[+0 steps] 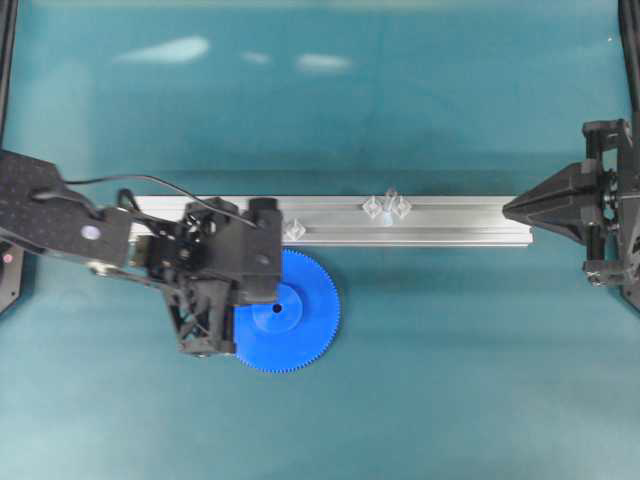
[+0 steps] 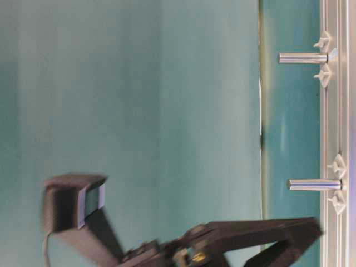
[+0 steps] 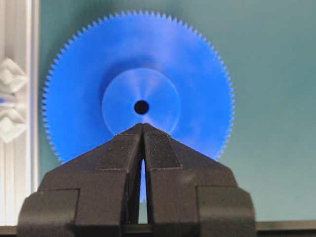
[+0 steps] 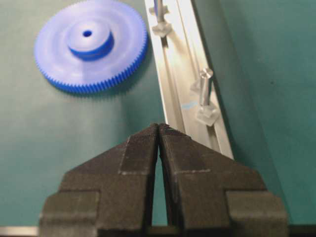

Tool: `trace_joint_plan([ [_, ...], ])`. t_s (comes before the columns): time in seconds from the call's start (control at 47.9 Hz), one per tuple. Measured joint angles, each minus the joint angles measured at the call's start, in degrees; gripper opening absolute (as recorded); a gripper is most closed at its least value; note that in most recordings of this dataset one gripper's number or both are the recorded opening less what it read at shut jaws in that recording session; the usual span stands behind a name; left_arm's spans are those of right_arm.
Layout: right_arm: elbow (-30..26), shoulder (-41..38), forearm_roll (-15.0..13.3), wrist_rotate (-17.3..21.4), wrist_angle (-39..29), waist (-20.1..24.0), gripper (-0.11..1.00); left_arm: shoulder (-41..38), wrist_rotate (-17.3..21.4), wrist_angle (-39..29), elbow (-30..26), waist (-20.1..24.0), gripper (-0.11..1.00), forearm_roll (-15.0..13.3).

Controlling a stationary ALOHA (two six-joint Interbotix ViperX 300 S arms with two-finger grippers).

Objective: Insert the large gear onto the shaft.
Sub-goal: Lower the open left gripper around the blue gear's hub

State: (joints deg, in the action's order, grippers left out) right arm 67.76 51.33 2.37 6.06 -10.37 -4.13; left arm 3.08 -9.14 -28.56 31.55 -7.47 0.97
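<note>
The large gear (image 1: 300, 320), a bright-blue toothed disc with a raised hub and centre hole, lies flat on the teal table just in front of the aluminium rail (image 1: 450, 222). My left gripper (image 3: 142, 126) is shut with nothing between its fingers. Its tips hang over the hub, just short of the hole, and the left arm (image 1: 215, 270) covers the gear's left part. Two silver metal shafts stand on the rail: one (image 1: 386, 207) near the middle, the other (image 1: 295, 230) beside the gear. My right gripper (image 1: 506, 208) is shut and empty at the rail's right end.
The rail (image 4: 170, 84) runs across the table's middle, and in the right wrist view the nearer shaft (image 4: 204, 91) rises just beyond my fingertips. The table-level view shows both shafts (image 2: 303, 58) (image 2: 312, 184) sticking out from the rail. Black frame posts stand at the table's side edges.
</note>
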Motion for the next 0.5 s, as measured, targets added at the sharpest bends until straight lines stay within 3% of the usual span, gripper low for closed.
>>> trace_joint_plan([
  [0.271,0.00,0.00,0.00,0.09,-0.09,0.00,0.12,-6.42,0.09,-5.71,-5.54,-0.09,0.01,0.00],
  [0.501,0.35,0.00,0.00,0.09,-0.09,-0.09,0.12,-9.76,2.64,-8.96,-9.32,-0.44,0.01,0.00],
])
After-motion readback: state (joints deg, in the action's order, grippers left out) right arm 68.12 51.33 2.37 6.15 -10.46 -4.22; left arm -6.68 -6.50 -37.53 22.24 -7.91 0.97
